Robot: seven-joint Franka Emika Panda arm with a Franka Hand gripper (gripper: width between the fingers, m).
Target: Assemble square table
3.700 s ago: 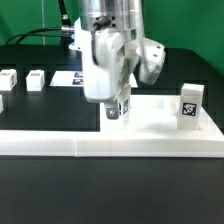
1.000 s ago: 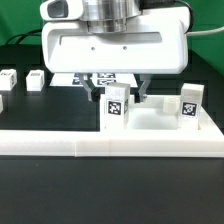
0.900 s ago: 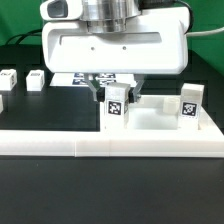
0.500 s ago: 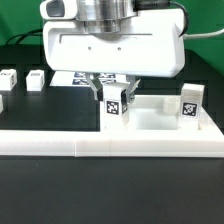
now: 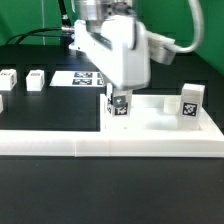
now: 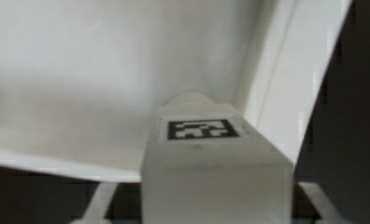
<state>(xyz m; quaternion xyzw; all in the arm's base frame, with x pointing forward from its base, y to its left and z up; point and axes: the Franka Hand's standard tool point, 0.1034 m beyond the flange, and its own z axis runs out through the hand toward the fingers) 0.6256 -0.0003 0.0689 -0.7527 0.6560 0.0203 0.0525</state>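
The white slab (image 5: 155, 120) is lying flat at center-right of the exterior frame. The left leg (image 5: 120, 108), a short white tagged block, is standing at the slab's left corner, pinched in the gripper (image 5: 119, 103). The right leg (image 5: 190, 103) is standing upright at the slab's right corner, tag facing forward. A spare leg (image 5: 9, 80) and a second spare leg (image 5: 36, 79) are sitting side by side at upper left.

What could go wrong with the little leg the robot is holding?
The leg in the end effector stands at the tabletop's corner. If it tilts, it may jam or topple when let go. If the arm swings, it might bump the other standing leg.
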